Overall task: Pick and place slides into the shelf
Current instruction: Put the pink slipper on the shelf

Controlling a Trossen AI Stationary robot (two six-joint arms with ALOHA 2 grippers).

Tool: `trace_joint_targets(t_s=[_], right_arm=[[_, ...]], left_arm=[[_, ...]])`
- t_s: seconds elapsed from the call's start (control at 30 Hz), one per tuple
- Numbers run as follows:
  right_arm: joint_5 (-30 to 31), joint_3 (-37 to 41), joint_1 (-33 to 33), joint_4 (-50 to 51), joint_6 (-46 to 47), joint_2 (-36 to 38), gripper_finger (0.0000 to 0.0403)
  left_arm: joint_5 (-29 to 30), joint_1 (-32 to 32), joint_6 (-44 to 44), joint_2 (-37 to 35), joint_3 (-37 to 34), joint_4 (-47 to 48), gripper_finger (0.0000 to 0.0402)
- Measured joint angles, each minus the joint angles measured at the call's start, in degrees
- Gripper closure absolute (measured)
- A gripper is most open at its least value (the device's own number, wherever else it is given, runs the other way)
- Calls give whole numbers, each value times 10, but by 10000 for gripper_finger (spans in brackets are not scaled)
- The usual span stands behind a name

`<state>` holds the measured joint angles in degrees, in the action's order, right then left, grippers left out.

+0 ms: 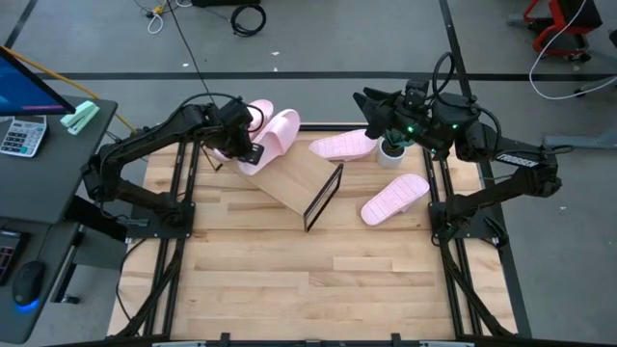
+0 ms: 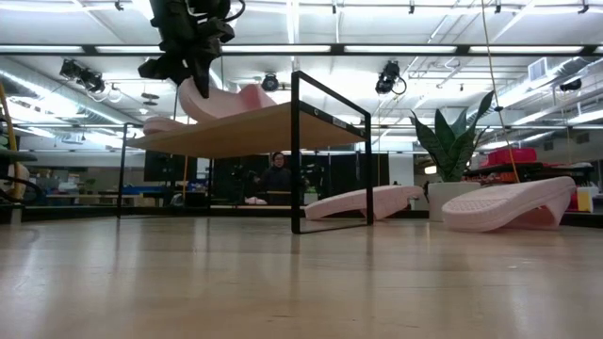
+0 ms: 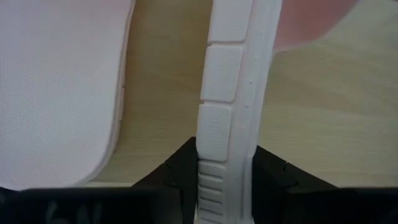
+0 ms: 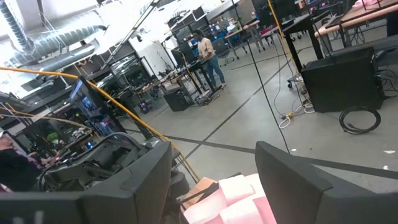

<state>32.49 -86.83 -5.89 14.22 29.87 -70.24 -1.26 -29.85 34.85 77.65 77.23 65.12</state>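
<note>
Four pale pink slides show. My left gripper (image 1: 243,146) hangs over the far-left end of the shelf (image 1: 289,181) and is shut on one slide (image 1: 278,133). A second slide (image 1: 256,111) lies right beside it on the plank top (image 2: 254,130); it shows in the left wrist view as the second slide (image 3: 56,93). The other two slides (image 1: 342,145) (image 1: 395,199) lie on the table right of the shelf. My right gripper (image 4: 214,180) is open and raised over the table's far right, touching nothing. My left gripper holds the slide by its ribbed sole edge (image 3: 224,134), pinched between the two fingers, the sole standing on edge between them. The fingers come from above, slanting down. The slide (image 2: 212,102) is tilted over the plank top; I cannot tell whether its lower end touches it.
A potted plant (image 1: 390,149) in a white pot stands at the table's far right edge, under my right arm. The shelf's black wire end frame (image 1: 323,198) stands near the table's middle. The near half of the slatted tabletop (image 1: 318,280) is bare. People stand in the room beyond.
</note>
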Motion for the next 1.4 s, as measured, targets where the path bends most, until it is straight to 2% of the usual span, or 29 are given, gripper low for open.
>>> trace_joint_targets(t_s=[0.17, 0.33, 0.67, 0.83, 0.97, 1.4], right_arm=[[0, 0, 0, 0, 0, 0, 167], [0, 0, 0, 0, 1, 0, 167], [0, 0, 0, 0, 2, 0, 167], [0, 0, 0, 7, 2, 0, 167], [0, 0, 0, 20, 12, 0, 167], [-11, 0, 0, 29, 12, 0, 167]], left_arm=[[12, 3, -1, 0, 0, 1, 266], [58, 17, 3, 0, 0, 2, 246], [78, 36, -21, 30, 0, -1, 217], [81, 47, -23, 44, 0, -2, 219], [105, 47, -20, 45, 0, -17, 228], [105, 47, -19, 39, 20, -44, 254]])
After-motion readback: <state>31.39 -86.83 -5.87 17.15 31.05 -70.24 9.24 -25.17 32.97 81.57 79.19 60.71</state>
